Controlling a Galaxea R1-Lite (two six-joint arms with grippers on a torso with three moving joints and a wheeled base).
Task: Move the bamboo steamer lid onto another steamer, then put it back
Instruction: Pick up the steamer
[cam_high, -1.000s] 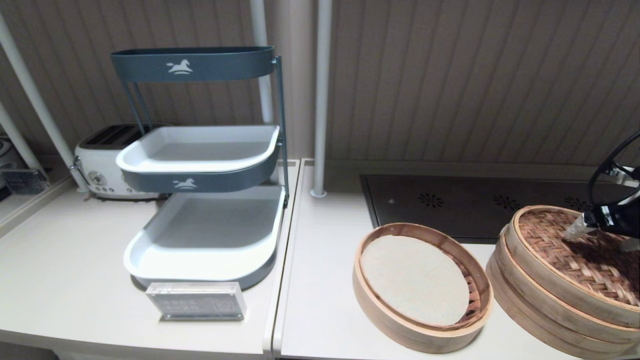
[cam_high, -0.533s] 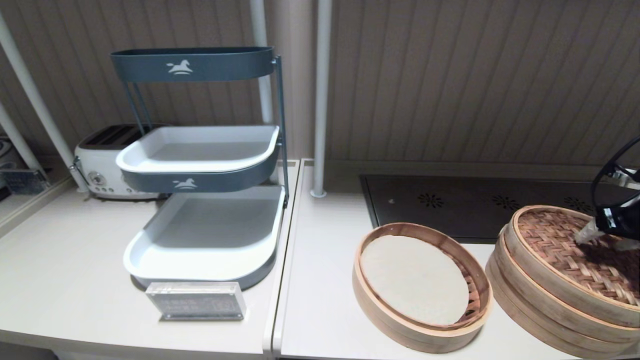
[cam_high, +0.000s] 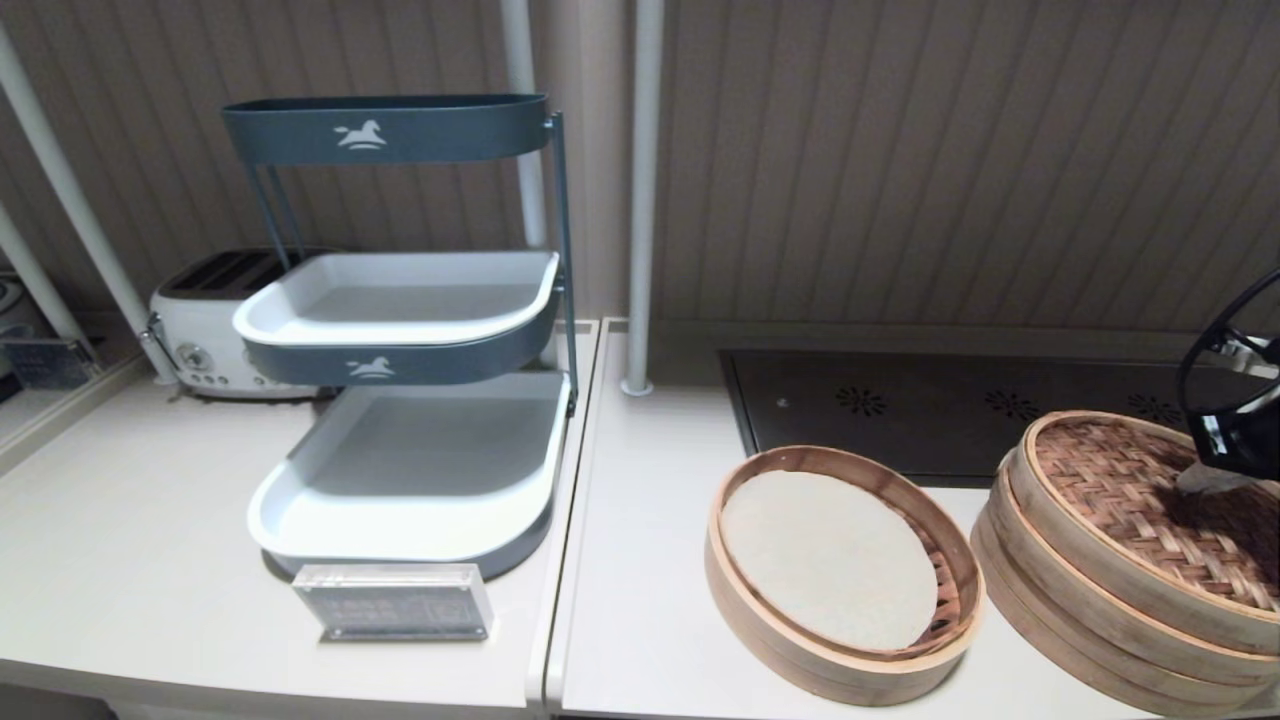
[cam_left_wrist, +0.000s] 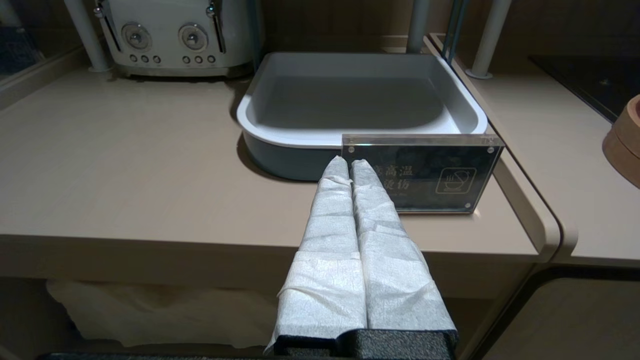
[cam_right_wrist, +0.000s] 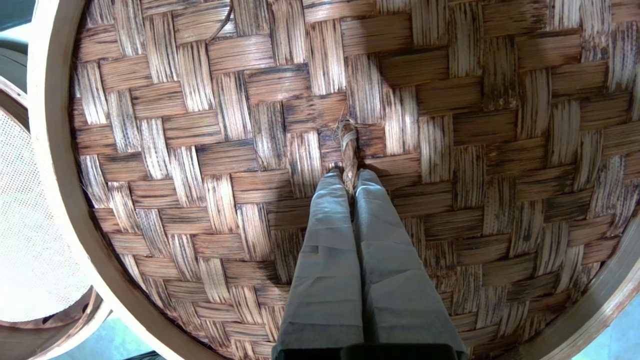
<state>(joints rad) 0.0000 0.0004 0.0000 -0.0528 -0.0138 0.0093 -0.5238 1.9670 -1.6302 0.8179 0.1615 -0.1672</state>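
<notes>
Bamboo: two steamers (cam_high: 1090, 610), one lid (cam_right_wrist: 200, 150), right gripper (cam_right_wrist: 348, 176) pinching its knot (cam_right_wrist: 348, 145).

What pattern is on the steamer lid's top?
Reddish-brown herringbone weave on the bamboo steamer lid, clearest in the right wrist view.

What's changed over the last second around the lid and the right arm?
The right gripper has closed over the bamboo steamer lid, fingers shut at its centre knot. The lid has not shifted; the open steamer basket and the parked left gripper are unchanged.
</notes>
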